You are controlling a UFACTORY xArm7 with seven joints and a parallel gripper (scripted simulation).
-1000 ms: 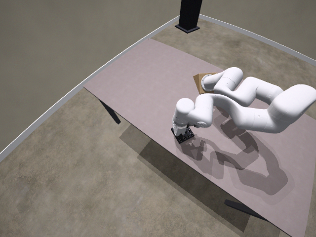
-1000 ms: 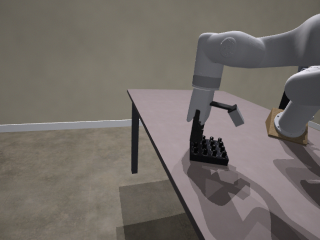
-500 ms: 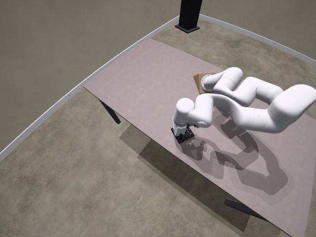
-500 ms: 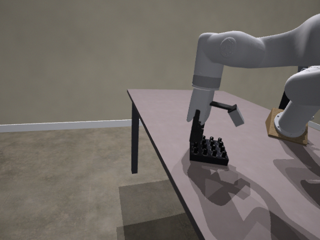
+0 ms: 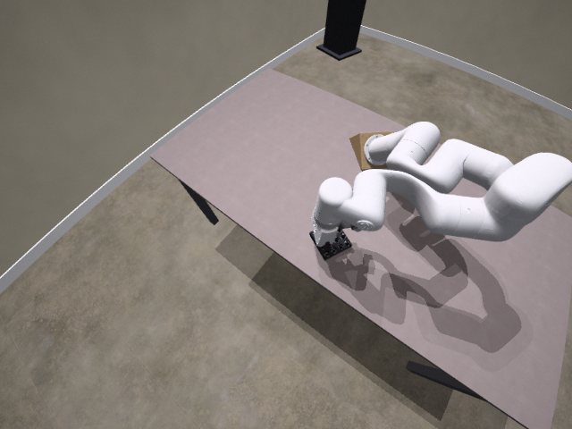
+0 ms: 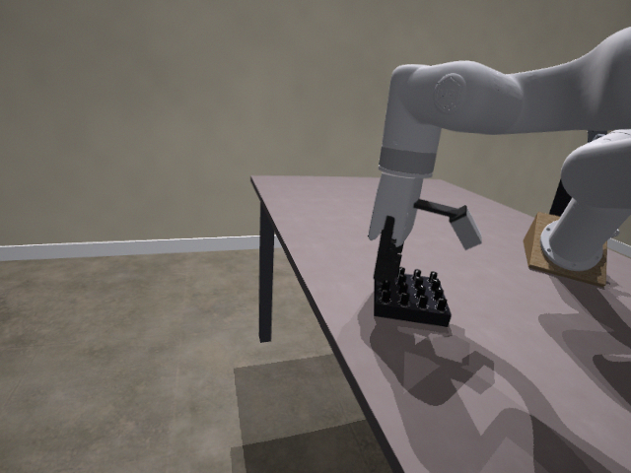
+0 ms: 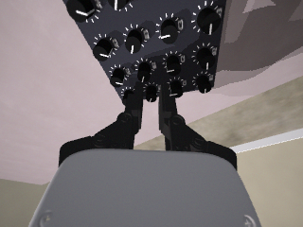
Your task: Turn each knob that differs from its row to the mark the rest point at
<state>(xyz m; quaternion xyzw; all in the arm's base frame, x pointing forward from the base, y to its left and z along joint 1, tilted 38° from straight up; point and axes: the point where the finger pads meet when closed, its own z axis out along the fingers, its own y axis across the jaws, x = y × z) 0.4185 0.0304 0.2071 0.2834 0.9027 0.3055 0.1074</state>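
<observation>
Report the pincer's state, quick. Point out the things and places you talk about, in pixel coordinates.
Pincer [image 5: 324, 240] [image 6: 387, 277] [image 7: 151, 93]: slightly open, its fingers a narrow gap apart at the knob box [image 6: 411, 316] [image 7: 151, 18], with no knob clamped between them.

Dull mauve-pink on table top [image 5: 258, 138] [image 6: 325, 214] [image 7: 28, 95], darker in shadow. White on arm [image 5: 452, 212] [image 6: 473, 97], grey band near wrist. Black on knob box [image 5: 326, 256] [image 6: 411, 316] [image 7: 114, 24]; white lines on black knobs [image 5: 345, 243] [image 6: 442, 304] [image 7: 169, 31], white marks ringed around. Black on gripper fingers [image 6: 385, 259]. Grained brown on base block [image 5: 357, 145] [image 6: 532, 238]. Mottled grey-brown on floor [image 5: 138, 323] [image 6: 102, 330] [image 7: 256, 113], plain olive-beige on wall [image 5: 92, 69] [image 6: 203, 101] [image 7: 275, 175].
</observation>
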